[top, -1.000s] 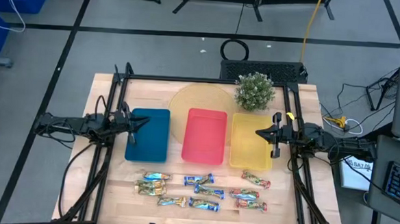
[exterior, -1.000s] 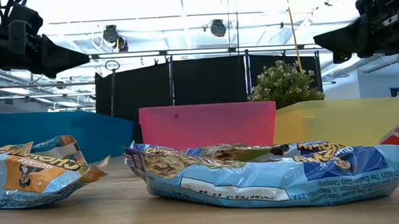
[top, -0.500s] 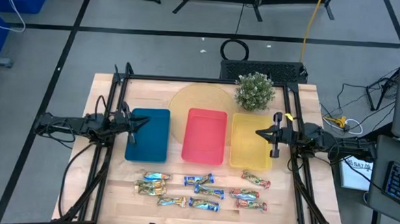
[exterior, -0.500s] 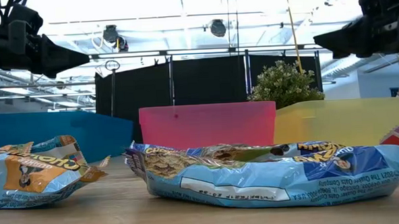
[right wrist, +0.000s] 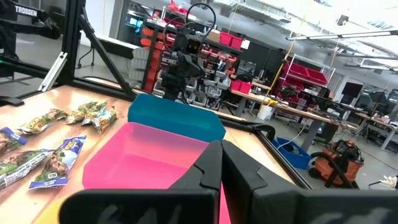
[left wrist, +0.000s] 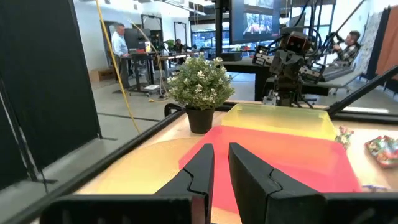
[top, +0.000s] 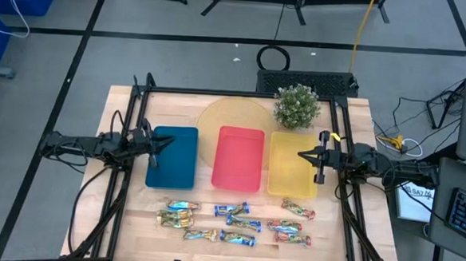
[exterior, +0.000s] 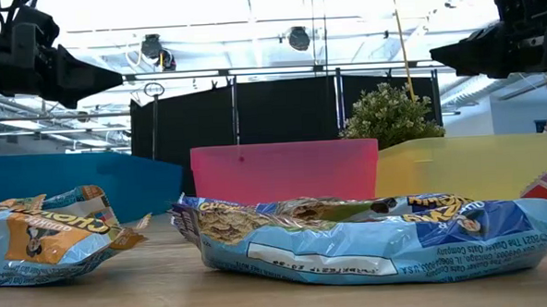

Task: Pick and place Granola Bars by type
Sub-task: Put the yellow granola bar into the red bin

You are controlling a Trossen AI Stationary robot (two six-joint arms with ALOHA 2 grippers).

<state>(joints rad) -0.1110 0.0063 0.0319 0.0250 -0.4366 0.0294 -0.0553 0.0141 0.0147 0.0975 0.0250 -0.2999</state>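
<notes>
A: Where are the Granola Bars (top: 232, 221)?
B: Loose on the table (top: 347, 232), at 6 o'clock from the trays.
A: Hands?
B: Left hand (top: 167, 141) slightly parted, right hand (top: 301, 156) closed, both empty

We are holding both arms level, facing inward: left gripper (top: 167, 141) slightly parted, right gripper (top: 301, 156) closed, both empty.

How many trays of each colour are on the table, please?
Blue tray: 1
Red tray: 1
Yellow tray: 1
Total: 3
</notes>
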